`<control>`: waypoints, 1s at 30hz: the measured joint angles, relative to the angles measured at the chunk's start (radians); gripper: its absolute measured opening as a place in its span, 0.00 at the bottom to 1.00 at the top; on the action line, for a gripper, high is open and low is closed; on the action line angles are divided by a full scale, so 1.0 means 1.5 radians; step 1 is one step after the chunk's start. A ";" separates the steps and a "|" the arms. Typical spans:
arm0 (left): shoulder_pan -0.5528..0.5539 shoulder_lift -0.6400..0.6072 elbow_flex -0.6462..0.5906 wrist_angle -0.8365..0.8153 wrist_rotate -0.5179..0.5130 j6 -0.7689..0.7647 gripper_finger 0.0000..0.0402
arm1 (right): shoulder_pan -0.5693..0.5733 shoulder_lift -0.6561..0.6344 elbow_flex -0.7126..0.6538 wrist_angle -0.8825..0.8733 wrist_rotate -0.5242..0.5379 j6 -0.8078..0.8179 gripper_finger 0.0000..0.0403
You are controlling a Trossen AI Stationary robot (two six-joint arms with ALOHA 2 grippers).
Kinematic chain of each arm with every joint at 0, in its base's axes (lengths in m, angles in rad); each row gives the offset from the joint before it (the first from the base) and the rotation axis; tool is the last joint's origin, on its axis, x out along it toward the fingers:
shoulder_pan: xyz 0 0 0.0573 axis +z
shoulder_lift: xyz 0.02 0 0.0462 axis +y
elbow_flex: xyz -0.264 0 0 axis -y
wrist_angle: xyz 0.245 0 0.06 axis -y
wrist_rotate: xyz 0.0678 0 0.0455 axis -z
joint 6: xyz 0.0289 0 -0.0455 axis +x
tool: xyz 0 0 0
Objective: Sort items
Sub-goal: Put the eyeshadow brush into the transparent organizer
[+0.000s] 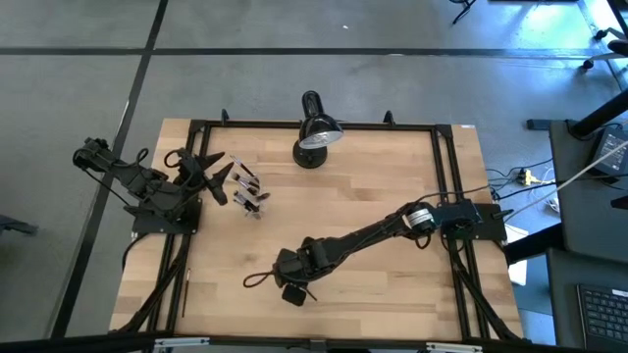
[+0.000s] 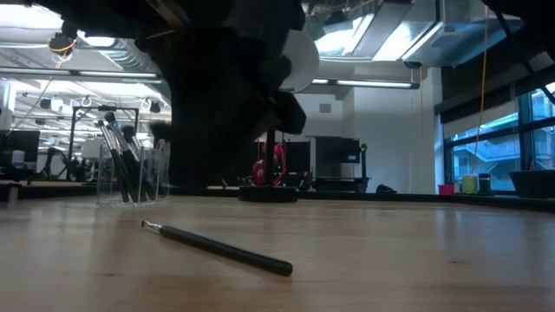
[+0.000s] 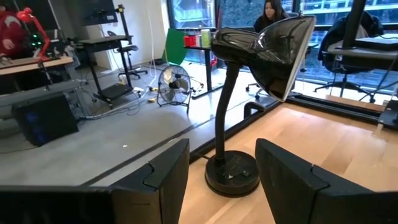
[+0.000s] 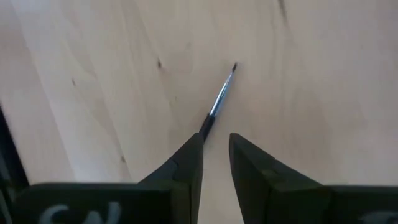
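A thin dark brush [image 2: 217, 248] with a silvery ferrule lies flat on the wooden table; the right wrist view shows it as well [image 4: 219, 102]. My right gripper [image 4: 216, 140] hovers just above its handle end, fingers a little apart, near the table's near edge [image 1: 291, 273]. In the low view the whole brush lies free on the table. A small clear cup [image 1: 247, 191] holds several brushes standing on end [image 2: 121, 165]. My left gripper [image 1: 218, 176] waits open beside that cup, facing the lamp [image 3: 222, 149].
A black desk lamp [image 1: 314, 132] stands at the table's far edge, seen close in the left wrist view [image 3: 249, 93]. One more thin brush [image 1: 184, 294] lies by the left frame rail. A black metal frame [image 1: 442, 157] borders the table. A person sits in the room beyond.
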 joint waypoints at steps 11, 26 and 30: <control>0.000 -0.001 0.000 0.002 -0.015 0.012 0.45 | -0.004 -0.001 0.052 -0.040 -0.018 -0.129 0.24; 0.000 -0.001 0.000 0.002 0.007 0.011 0.45 | 0.009 -0.001 -0.044 0.053 0.029 0.001 0.51; 0.000 -0.001 0.000 0.003 0.007 0.011 0.45 | 0.010 -0.001 -0.060 0.056 0.030 -0.003 0.51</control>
